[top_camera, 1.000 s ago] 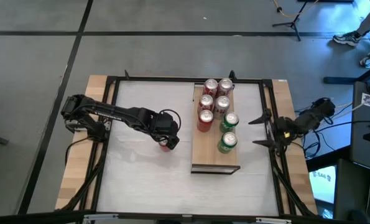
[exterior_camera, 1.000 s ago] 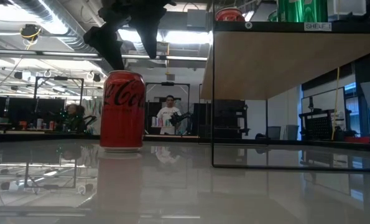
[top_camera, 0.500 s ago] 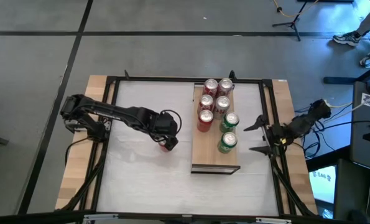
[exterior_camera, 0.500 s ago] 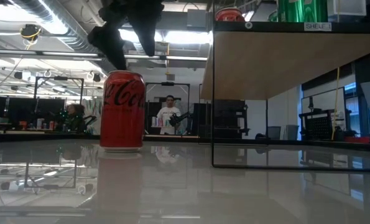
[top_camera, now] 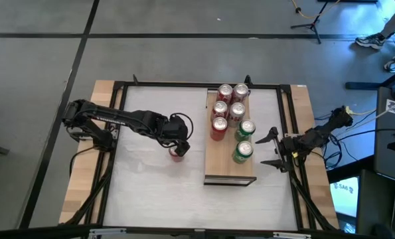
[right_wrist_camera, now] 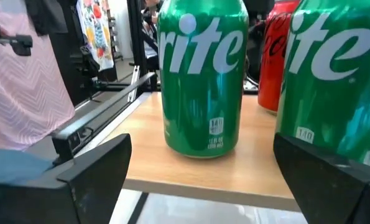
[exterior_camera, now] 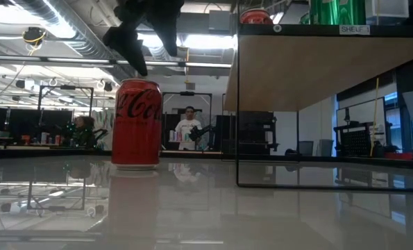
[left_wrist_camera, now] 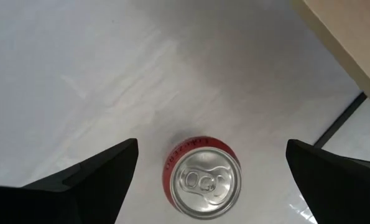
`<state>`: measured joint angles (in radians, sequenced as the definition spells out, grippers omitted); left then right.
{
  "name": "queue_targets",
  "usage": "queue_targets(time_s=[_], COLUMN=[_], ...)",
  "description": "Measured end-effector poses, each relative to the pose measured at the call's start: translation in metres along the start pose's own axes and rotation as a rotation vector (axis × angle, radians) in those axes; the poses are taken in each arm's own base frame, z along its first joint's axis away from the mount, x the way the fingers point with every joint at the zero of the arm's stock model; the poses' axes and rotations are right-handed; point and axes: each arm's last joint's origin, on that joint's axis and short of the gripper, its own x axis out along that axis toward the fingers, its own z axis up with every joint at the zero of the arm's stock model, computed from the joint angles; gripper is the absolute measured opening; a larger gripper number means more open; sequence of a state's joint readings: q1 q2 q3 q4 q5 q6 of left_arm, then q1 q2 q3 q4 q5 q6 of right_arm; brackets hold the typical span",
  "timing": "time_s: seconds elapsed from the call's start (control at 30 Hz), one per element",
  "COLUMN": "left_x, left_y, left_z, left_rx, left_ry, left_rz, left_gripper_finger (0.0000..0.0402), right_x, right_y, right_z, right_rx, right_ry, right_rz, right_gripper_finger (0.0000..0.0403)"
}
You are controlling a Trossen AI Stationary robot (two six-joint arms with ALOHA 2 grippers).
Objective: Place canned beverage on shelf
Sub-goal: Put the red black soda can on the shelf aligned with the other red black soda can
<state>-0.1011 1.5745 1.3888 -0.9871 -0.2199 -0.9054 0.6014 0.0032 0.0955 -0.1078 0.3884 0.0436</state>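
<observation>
A red canned beverage (top_camera: 178,154) (exterior_camera: 137,123) stands upright on its base on the white table, left of the shelf. My left gripper (top_camera: 176,141) (left_wrist_camera: 211,148) hangs open just above it, pointing steeply down, a finger on either side and clear of its top (left_wrist_camera: 203,182). The shelf (top_camera: 227,169) (exterior_camera: 310,66) is a light-wood board raised on a black frame. Several red and green cans (top_camera: 239,131) stand on it. My right gripper (top_camera: 271,149) (right_wrist_camera: 202,142) is open and level at the shelf's right edge, facing a green can (right_wrist_camera: 202,78).
Black frame posts (exterior_camera: 237,104) carry the shelf above the table. A black rail frame (top_camera: 287,119) borders the white tabletop. Bare board (top_camera: 229,171) shows at the shelf's near end. Open white table (top_camera: 151,192) lies near and left of the red can.
My right gripper has come down and moved toward the shelf's right edge and the table's near side, staying open. The red can stands where it was.
</observation>
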Motion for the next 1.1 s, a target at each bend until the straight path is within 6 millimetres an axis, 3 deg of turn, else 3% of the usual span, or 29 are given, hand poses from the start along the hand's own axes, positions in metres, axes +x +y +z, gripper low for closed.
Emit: queue_targets(time_s=[0.27, 0.47, 0.63, 1.1], left_x=[0.0, 0.001, 0.002, 0.002], left_y=[0.0, 0.001, 0.003, 0.002], left_z=[0.001, 0.003, 0.007, 0.008], left_rx=[-0.004, -0.011, -0.026, -0.028], left_ry=[-0.007, -0.016, -0.026, -0.035], left_rz=[-0.001, -0.004, -0.006, -0.016], left_gripper_finger=[0.0396, 0.0396, 0.0396, 0.0396], right_x=[0.004, 0.006, 0.006, 0.007], right_y=[0.001, 0.001, -0.003, -0.008], right_z=[-0.01, -0.012, -0.012, -0.012], right_rx=[-0.007, -0.052, -0.095, -0.151], right_ry=[-0.023, -0.088, -0.078, -0.073], right_rz=[-0.012, -0.04, -0.171, -0.216], right_gripper_finger=[0.0388, 0.0388, 0.0388, 0.0388])
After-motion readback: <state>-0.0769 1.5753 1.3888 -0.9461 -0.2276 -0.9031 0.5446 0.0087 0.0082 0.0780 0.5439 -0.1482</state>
